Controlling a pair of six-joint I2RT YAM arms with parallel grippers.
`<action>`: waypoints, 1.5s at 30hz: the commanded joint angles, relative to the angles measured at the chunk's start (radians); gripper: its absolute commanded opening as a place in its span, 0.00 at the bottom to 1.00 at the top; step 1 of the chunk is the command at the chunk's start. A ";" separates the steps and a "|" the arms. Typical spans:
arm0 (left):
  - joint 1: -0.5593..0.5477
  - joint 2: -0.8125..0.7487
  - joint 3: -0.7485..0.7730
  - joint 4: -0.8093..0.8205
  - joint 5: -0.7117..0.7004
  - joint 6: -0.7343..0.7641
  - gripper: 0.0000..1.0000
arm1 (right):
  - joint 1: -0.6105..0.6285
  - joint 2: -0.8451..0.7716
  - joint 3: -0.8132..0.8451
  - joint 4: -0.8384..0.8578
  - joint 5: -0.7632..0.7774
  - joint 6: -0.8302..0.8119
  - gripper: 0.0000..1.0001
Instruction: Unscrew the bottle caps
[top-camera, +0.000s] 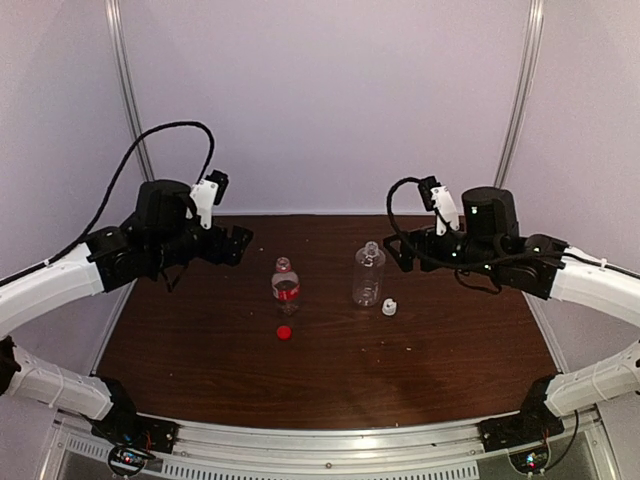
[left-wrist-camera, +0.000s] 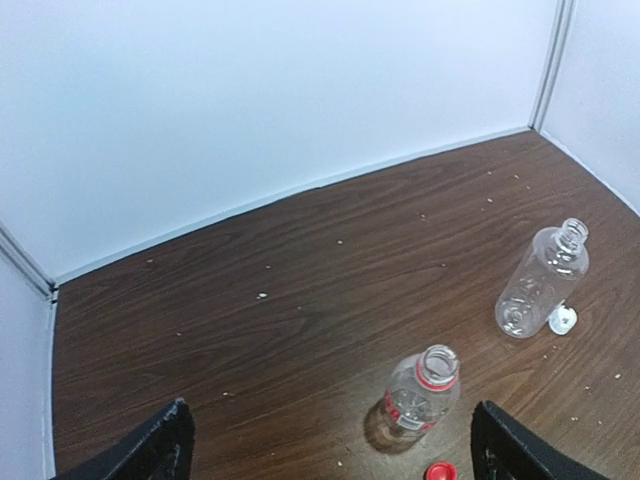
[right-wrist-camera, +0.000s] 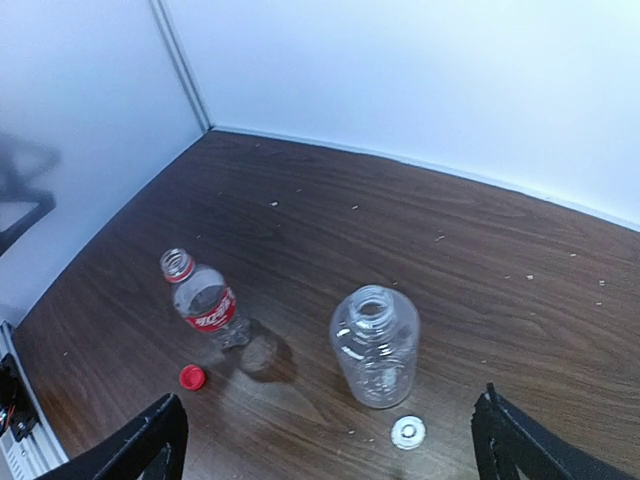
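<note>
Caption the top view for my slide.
Labelled bottle and taller bottle stand open, red cap and white cap lying nearby.

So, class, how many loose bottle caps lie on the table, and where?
2. The red cap lies on the near side of the red-labelled bottle; the white cap lies beside the taller bottle, at its base. None seems hidden.

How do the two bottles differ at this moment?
The shorter bottle carries a red label band; the taller bottle is bare. The shorter bottle is slimmer, the taller bottle wider. A red cap lies by the shorter, a white cap by the taller. Both stand upright, uncapped.
</note>
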 joint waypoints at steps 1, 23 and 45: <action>0.019 -0.112 -0.073 0.059 -0.140 -0.008 0.98 | -0.042 -0.064 0.031 -0.074 0.143 -0.026 1.00; 0.154 -0.188 -0.153 0.117 -0.139 0.025 0.98 | -0.324 0.122 0.273 -0.192 0.113 -0.146 1.00; 0.247 -0.231 -0.310 0.273 -0.031 0.022 0.98 | -0.543 0.062 0.106 -0.072 -0.105 -0.116 1.00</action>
